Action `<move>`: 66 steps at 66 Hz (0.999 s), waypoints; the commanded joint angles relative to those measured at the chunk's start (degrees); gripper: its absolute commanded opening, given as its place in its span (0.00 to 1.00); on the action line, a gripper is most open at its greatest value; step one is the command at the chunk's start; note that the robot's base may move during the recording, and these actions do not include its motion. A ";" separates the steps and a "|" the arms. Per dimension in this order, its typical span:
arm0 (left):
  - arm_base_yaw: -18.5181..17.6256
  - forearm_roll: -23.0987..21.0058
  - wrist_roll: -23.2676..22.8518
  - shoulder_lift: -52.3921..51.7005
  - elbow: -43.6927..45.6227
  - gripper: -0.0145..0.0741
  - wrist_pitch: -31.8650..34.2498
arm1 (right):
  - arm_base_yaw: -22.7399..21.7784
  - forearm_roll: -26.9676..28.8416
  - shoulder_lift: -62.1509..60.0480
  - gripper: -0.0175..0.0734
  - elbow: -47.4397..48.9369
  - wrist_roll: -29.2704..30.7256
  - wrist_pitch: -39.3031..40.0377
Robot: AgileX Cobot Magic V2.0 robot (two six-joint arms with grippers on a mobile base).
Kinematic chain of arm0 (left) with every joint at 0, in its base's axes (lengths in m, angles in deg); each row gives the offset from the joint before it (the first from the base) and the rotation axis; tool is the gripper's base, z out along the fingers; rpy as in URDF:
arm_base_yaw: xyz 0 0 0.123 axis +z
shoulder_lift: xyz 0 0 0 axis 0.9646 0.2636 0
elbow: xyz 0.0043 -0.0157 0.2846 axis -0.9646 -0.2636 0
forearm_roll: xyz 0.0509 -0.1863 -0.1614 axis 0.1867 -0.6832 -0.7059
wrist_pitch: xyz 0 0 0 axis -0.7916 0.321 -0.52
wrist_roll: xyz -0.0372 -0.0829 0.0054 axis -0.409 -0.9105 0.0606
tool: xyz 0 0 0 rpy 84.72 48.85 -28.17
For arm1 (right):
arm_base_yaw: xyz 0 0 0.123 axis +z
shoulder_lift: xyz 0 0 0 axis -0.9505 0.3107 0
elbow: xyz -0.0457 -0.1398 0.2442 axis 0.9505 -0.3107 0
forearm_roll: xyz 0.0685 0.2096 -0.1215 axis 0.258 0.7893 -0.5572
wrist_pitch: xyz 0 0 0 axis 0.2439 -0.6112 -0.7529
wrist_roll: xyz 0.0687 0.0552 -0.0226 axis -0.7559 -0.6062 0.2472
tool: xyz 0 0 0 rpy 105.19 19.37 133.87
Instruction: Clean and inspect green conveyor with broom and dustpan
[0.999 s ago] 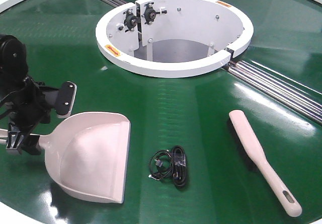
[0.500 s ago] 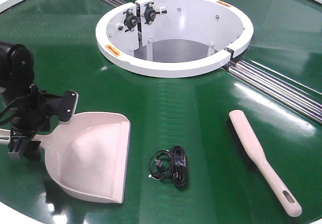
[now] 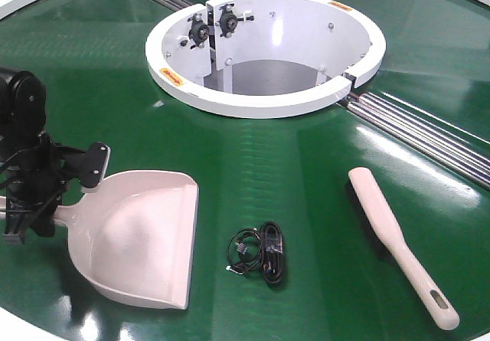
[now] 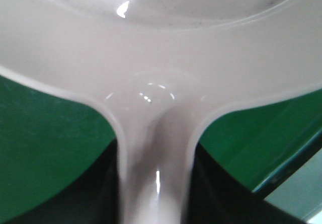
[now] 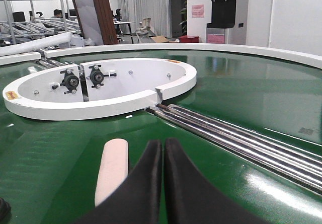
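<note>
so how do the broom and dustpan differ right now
The dustpan is a wide scoop; the broom is a long narrow brush. The dustpan's handle sits between the fingers of the left end effector; the broom lies free, with the shut right end effector near it but not holding it. Both are beige and rest on the green conveyor.

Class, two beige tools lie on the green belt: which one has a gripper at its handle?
The dustpan, the wide scoop: the left gripper straddles its handle. The narrow broom lies ungripped.
</note>
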 commanded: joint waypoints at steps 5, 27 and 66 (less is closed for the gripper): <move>-0.05 -0.08 -0.47 -2.42 1.55 0.16 -1.91 | -0.26 -0.55 -1.03 0.18 -1.17 0.20 4.19; -0.05 -0.84 -0.47 -7.50 1.55 0.15 -1.00 | -0.26 -0.55 -1.03 0.18 -1.17 0.20 4.19; -2.81 -6.38 -0.12 -8.32 1.55 0.15 1.40 | -0.26 -0.55 -1.03 0.18 -1.17 0.20 4.19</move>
